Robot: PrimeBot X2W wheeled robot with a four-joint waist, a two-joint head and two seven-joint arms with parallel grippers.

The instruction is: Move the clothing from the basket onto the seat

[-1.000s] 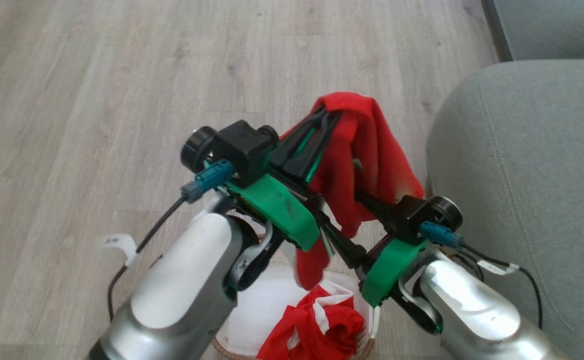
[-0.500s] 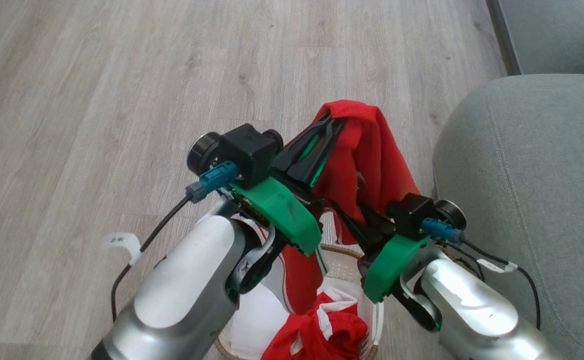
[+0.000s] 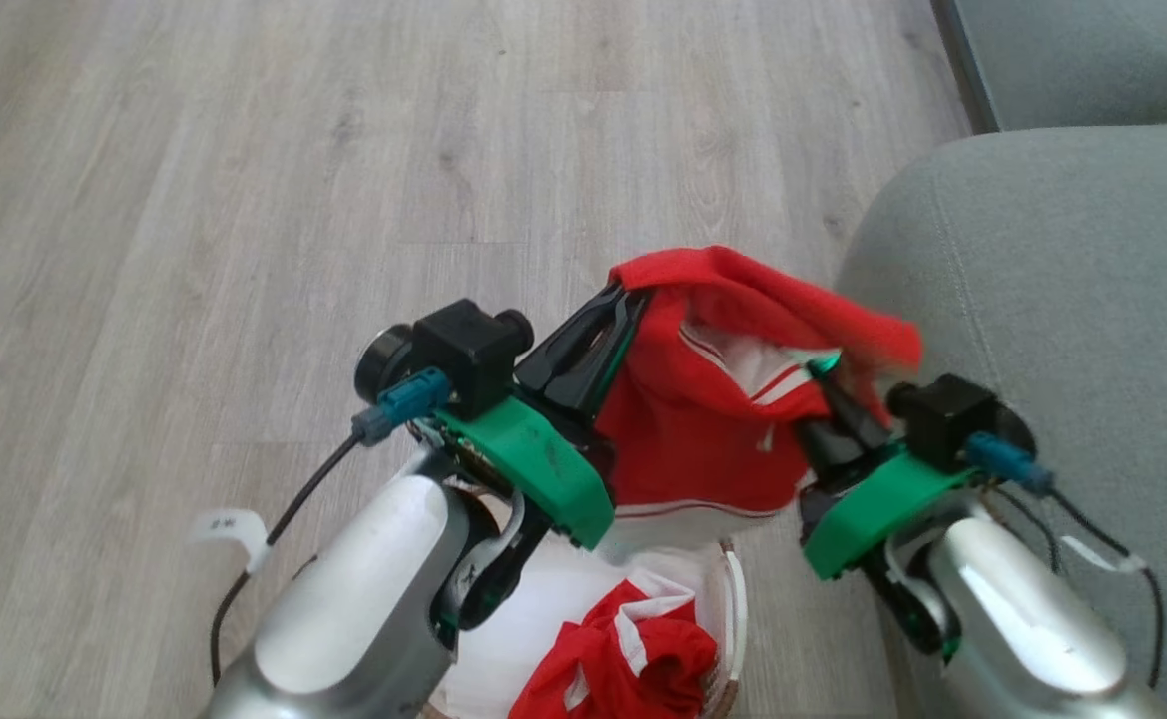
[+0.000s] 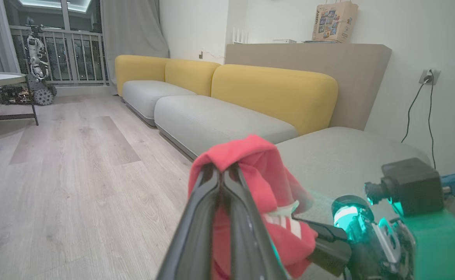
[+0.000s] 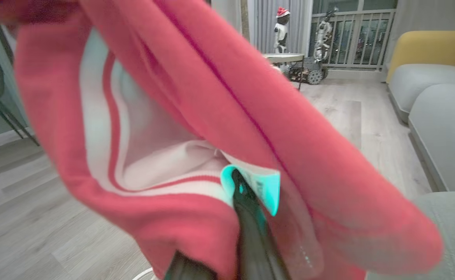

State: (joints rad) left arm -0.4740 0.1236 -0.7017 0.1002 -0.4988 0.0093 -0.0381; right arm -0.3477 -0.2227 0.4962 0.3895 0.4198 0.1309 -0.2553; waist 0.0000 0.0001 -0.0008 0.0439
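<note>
Head view — basket (image 3: 735, 607) beneath held clothing (image 3: 703, 444); left wrist — yellow backrests (image 4: 274, 93).

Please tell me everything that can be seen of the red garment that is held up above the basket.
The bright red fabric garment with white stripes and trim looks soft. It hangs spread between two end effectors: the left end effector is shut on its upper left edge, the right end effector on its white-lined opening. It is above the white plastic basket, beside the grey-green seat.
</note>
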